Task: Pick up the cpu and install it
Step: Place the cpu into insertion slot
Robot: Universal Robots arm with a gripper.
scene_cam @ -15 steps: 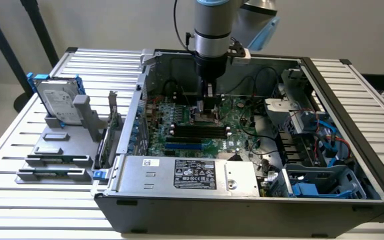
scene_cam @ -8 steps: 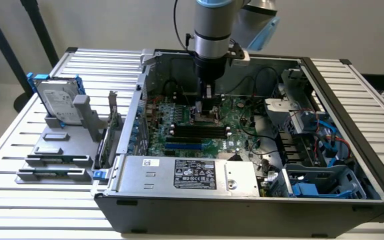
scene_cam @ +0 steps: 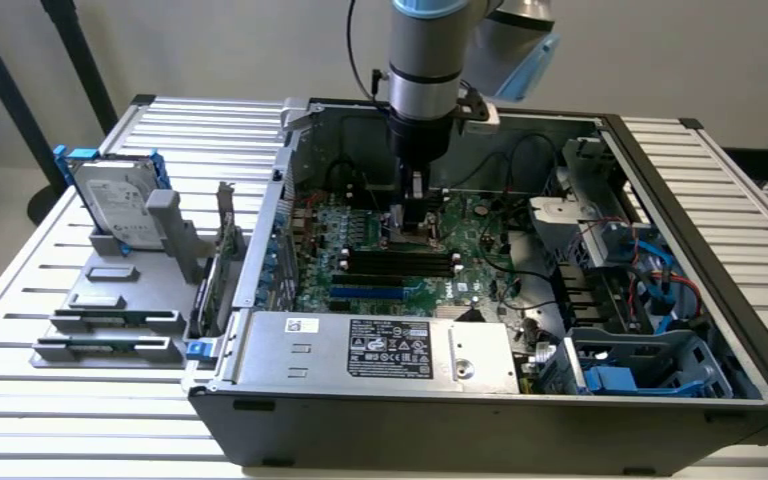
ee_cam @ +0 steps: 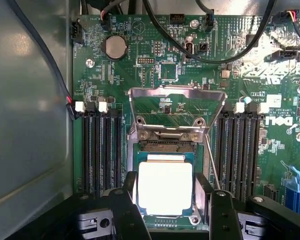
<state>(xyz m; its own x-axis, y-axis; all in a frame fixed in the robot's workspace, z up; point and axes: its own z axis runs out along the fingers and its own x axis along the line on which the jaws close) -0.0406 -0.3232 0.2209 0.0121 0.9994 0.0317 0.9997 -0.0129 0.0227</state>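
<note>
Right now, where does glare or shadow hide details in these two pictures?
Wrist view: glare washes the cpu top to plain white, so no marking is readable; a second bright patch sits on the motherboard under the cables; the case wall carries soft reflections. Exterior view: the slatted table is brightly lit, while the inside of the computer case looks shaded below the arm.

Cpu [ee_cam: 165, 192] top: glare, markings unreadable. Both side edges partly covered by gripper [ee_cam: 166, 180] fingers [ee_cam: 126, 212]. Mobo [ee_cam: 155, 65] cut off at pic edges. PSU label [scene_cam: 391, 350] txt too small to read.
</note>
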